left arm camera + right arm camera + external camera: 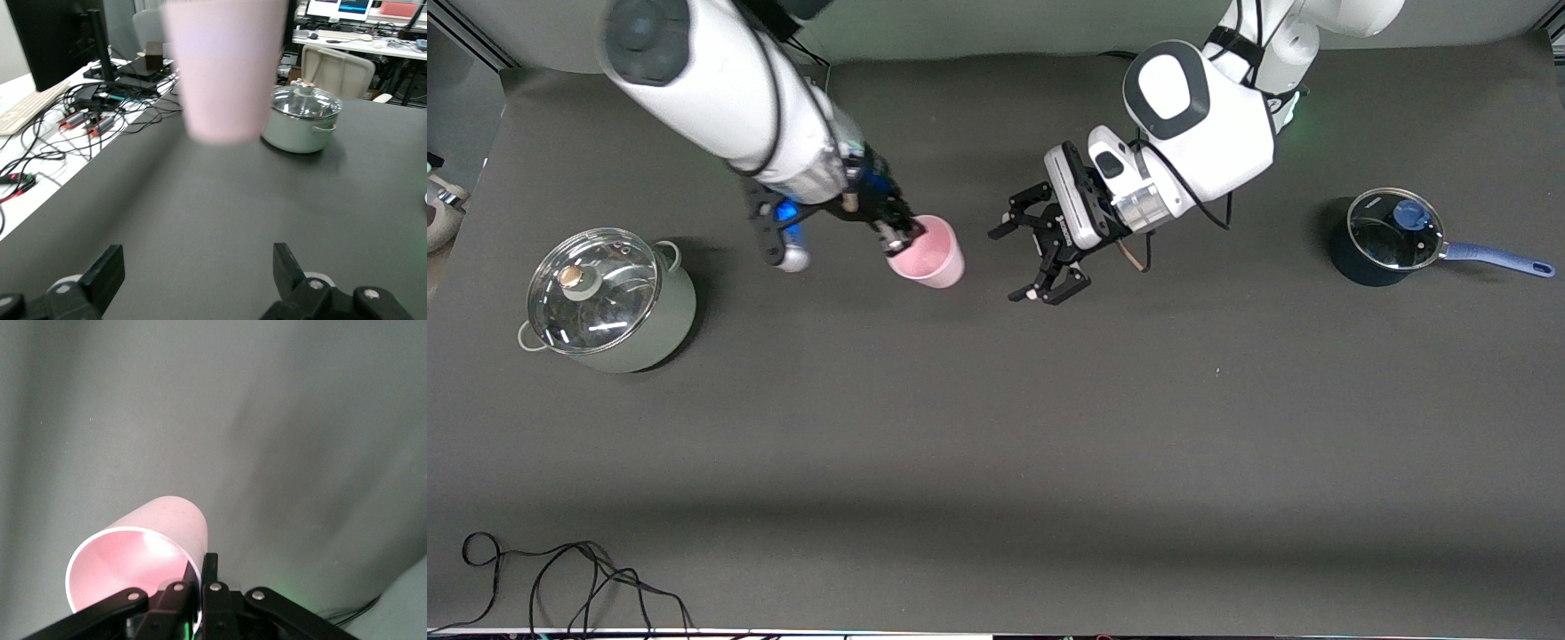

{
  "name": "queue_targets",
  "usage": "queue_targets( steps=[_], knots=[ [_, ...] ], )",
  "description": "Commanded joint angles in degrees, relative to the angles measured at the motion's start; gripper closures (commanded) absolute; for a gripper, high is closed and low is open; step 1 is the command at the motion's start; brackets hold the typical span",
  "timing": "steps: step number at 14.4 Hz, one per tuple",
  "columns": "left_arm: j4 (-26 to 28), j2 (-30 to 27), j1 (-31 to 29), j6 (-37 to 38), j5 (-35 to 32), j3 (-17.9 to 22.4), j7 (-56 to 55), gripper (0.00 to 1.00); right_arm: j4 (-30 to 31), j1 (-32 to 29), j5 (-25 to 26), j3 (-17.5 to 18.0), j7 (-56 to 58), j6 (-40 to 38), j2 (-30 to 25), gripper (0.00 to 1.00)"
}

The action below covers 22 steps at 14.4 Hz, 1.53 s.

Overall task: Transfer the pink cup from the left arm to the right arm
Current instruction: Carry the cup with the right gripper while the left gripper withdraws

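The pink cup (pixel 932 256) hangs in the air over the middle of the table. My right gripper (pixel 898 236) is shut on its rim, one finger inside and one outside. The right wrist view shows the cup (pixel 143 560) with its open mouth at the right gripper (pixel 200 580). My left gripper (pixel 1005 265) is open and empty, beside the cup and a short gap away from it. In the left wrist view the cup (pixel 223 73) floats ahead of the open left gripper (pixel 199 267), not between its fingers.
A pale green pot (pixel 609 302) with a glass lid stands at the right arm's end of the table; it also shows in the left wrist view (pixel 303 123). A dark blue saucepan (pixel 1392 238) with a lid stands at the left arm's end. Black cable (pixel 560 578) lies at the front edge.
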<state>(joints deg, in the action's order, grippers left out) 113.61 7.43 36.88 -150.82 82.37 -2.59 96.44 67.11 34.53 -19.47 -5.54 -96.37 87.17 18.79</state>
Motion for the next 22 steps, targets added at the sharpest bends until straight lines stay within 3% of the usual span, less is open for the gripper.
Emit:
queue_targets(
  steps=[1,3,5,9,12,15,17,22],
  knots=[
    [0.3,1.4,-4.2,1.5,-0.4,0.0,-1.2,0.01,-1.5,-3.4,0.7,0.1,10.0,-5.5,-2.9,1.00],
    [0.2,2.8,-9.5,9.3,-0.4,0.0,-1.7,0.01,-0.7,-5.7,1.6,-1.1,22.9,-9.7,-6.2,1.00],
    [0.2,3.4,-15.8,19.8,-3.0,0.0,-6.0,0.01,0.1,-5.9,1.8,-5.8,32.2,-13.8,-8.2,1.00],
    [-2.4,3.2,-25.7,38.1,-19.3,0.1,-28.8,0.01,6.4,-5.7,2.0,-15.6,53.8,-16.1,-13.1,1.00],
    [-7.9,3.7,-33.1,51.6,-32.8,0.1,-45.2,0.01,11.0,-5.6,9.6,-17.8,67.7,-15.0,-14.8,1.00],
    [-14.7,3.9,-38.9,63.6,-46.3,0.1,-53.4,0.01,17.7,-5.6,11.1,-21.2,73.9,-8.2,-15.3,1.00],
    [-18.8,4.2,-42.5,69.3,-54.1,0.2,-54.9,0.01,25.7,-5.6,11.0,-22.1,77.1,-0.7,-17.5,1.00],
    [-23.1,3.7,-41.9,69.9,-71.7,-0.3,-68.7,0.00,44.0,-5.5,11.1,-23.2,79.7,18.7,-20.5,1.00]
  ],
)
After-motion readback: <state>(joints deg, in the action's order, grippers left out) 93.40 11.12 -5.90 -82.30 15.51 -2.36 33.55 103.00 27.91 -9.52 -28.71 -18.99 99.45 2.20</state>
